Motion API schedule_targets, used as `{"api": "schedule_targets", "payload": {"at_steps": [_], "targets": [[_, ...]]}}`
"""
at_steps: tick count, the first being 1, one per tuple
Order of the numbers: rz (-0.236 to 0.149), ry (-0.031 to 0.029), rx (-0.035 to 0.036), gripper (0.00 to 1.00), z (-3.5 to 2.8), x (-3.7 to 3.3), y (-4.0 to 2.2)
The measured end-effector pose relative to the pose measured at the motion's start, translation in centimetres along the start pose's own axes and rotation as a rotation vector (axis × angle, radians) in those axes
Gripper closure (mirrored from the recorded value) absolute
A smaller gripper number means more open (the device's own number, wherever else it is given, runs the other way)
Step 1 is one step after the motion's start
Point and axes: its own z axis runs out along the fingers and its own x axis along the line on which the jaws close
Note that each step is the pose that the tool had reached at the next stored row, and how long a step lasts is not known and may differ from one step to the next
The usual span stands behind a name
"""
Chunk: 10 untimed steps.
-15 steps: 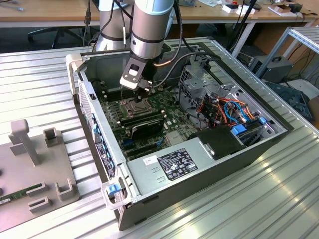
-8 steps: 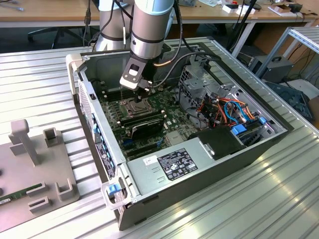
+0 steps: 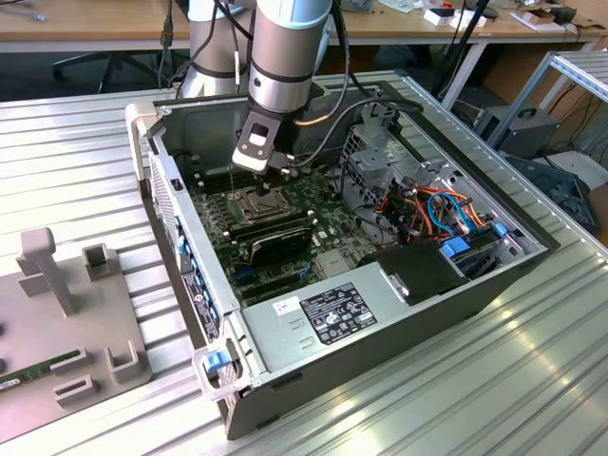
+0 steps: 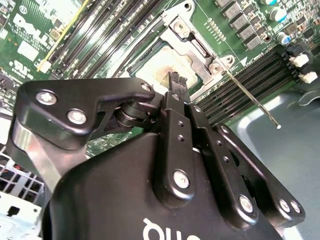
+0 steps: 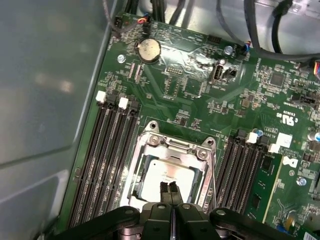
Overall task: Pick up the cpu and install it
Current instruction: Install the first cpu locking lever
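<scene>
Both wrist views put the hand [image 5: 168, 189] clenched, fingertips pressed together and empty, right over the cpu [image 5: 167, 176] — which lies flat in the socket [image 5: 172, 172] on the motherboard [image 5: 200, 85].

The arm [image 3: 285, 57] reaches steeply downward, its hand [image 5: 171, 188] pointing down with fingertips pressed together.

One computer case [image 3: 380, 323] is seen on the bench [image 3: 76, 161], with one arm [image 3: 285, 57] over it. One cpu [image 5: 167, 176] is counted in one socket frame [image 5: 172, 150]. One coin battery [image 5: 149, 49] is visible. Two fingers [image 5: 165, 192] are pressed together.
</scene>
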Motion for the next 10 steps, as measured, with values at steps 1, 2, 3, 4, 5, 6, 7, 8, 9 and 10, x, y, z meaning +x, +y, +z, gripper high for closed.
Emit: {"api": "schedule_targets", "payload": {"at_steps": [1,2,3,4,5,6,7,8,9,10], "targets": [[-0.016,0.0005,0.0002,0.89,0.0,0.0,0.0],[-0.039,0.0012,0.0006,0.89,0.0,0.0,0.0],[-0.056,0.0017,0.0008,0.89,0.0,0.0,0.0],[-0.069,0.0021,0.0009,0.89,0.0,0.0,0.0],[-0.083,0.0025,0.0012,0.89,0.0,0.0,0.0],[-0.094,0.0028,0.0013,0.89,0.0,0.0,0.0],[-0.11,0.0033,0.0016,0.89,0.0,0.0,0.0],[-0.122,0.0038,0.0017,0.89,0.01,0.0,0.0],[-0.139,0.0043,0.002,0.89,0.01,0.0,0.0],[-0.152,0.0047,0.0021,0.89,0.01,0.0,0.0]]}}
